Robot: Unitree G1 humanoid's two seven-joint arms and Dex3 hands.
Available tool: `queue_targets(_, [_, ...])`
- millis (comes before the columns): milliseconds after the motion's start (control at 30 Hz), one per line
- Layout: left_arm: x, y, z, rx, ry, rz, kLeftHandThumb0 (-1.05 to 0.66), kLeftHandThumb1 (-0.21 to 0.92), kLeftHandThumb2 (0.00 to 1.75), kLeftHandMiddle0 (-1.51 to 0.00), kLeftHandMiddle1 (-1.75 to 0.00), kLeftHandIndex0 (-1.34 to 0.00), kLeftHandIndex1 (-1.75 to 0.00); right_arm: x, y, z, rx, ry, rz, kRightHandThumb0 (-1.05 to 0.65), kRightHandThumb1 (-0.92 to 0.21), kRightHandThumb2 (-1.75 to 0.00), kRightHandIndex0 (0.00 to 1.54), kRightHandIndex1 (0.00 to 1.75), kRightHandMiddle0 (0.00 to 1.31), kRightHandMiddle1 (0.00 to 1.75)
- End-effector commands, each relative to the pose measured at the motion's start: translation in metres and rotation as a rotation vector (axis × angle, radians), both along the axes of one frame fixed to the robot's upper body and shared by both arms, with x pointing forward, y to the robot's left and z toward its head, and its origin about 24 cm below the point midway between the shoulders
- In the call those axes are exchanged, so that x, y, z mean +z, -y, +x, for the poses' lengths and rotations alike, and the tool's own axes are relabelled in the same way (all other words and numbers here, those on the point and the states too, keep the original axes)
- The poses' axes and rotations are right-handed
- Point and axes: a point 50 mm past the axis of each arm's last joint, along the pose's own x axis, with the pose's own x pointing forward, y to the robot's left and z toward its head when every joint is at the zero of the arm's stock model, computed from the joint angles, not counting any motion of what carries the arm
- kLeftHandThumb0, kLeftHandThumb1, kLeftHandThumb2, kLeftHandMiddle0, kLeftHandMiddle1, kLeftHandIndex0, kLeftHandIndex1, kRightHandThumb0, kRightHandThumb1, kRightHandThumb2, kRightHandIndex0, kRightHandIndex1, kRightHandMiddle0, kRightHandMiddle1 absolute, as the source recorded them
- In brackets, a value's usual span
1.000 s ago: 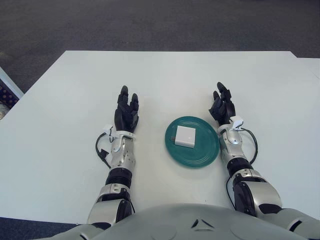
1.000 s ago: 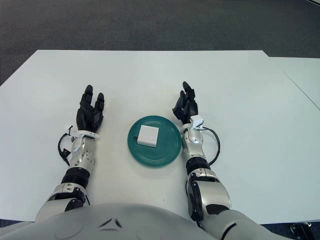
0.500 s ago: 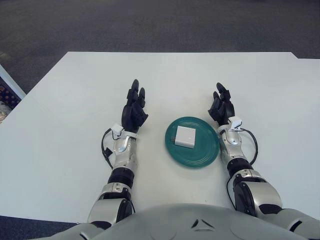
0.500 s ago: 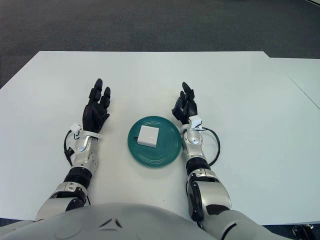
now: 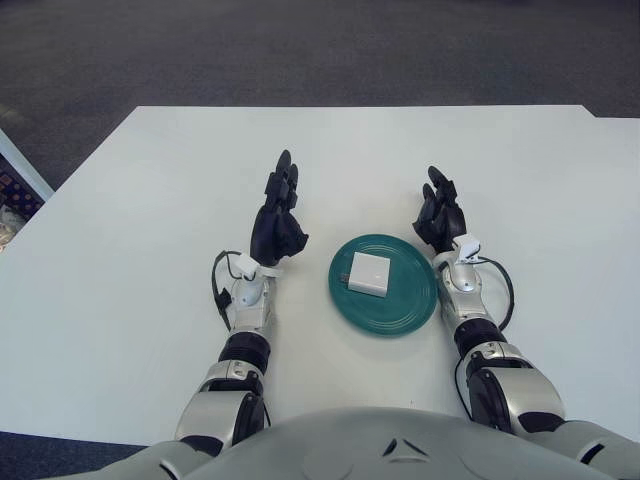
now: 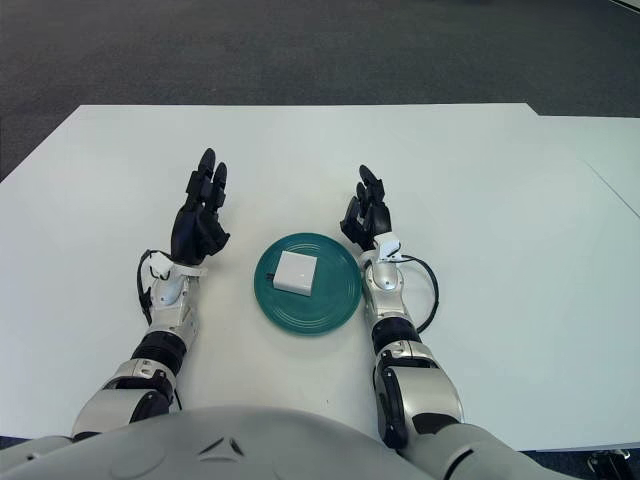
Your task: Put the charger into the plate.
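— Where am I looking from?

— From the robot's head, two eyes side by side, both facing forward and down onto the white counter [image 5: 150,200]. I see my own chest at the bottom edge and dark floor past the counter's far edge.

— How near?

— Close enough that both forearms fill the lower half.

— What do the two share?

— Nearly everything: the green plate [image 5: 400,310], the left hand [image 5: 277,222], the right hand [image 6: 368,216]. In the right eye view all of it sits further left, and a second white surface [image 6: 600,150] shows more along the right edge. The left eye view catches a sliver of clutter at its left edge.
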Motion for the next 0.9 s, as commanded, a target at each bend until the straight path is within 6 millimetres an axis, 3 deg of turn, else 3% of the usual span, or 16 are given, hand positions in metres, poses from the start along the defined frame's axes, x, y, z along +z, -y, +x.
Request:
queue_targets(0, [-0.058, -0.018, -0.046, 0.061, -0.259, -0.062, -1.04, 0.92, 1.03, -0.04, -0.01, -0.03, -0.19, -0.044, 0.003, -0.048, -0.027, -0.149, 0.012, -0.82, -0.92, -0.94, 0.07, 0.0, 0.0, 0.33])
queue_targets(167, [-0.049, -0.016, -0.05, 0.047, -0.207, -0.079, -1.05, 0.92, 0.98, -0.06, -0.01, 0.0, -0.3, -0.037, 0.004, -0.058, -0.038, -0.082, 0.024, -0.82, -0.92, -0.91, 0.07, 0.0, 0.0, 0.32])
queue_targets(400, [-0.042, -0.018, -0.059, 0.054, -0.16, -0.095, -1.05, 0.92, 0.93, -0.09, -0.01, 0.0, -0.4, -0.025, 0.004, -0.068, -0.041, 0.014, 0.039, -0.83, -0.92, -0.87, 0.13, 0.01, 0.0, 0.45])
queue_targets(600, [-0.042, -0.022, -0.064, 0.048, -0.173, -0.107, -1.05, 0.92, 0.88, -0.08, 0.0, 0.0, -0.37, -0.02, 0.004, -0.072, -0.049, 0.064, 0.05, -0.86, -0.92, -0.84, 0.18, 0.02, 0.0, 0.54])
queue_targets(867, [-0.04, -0.025, -0.065, 0.051, -0.178, -0.107, -1.05, 0.92, 0.86, -0.08, 0.0, 0.0, -0.37, -0.02, 0.004, -0.076, -0.051, 0.054, 0.06, -0.87, -0.92, -0.84, 0.18, 0.01, 0.0, 0.54])
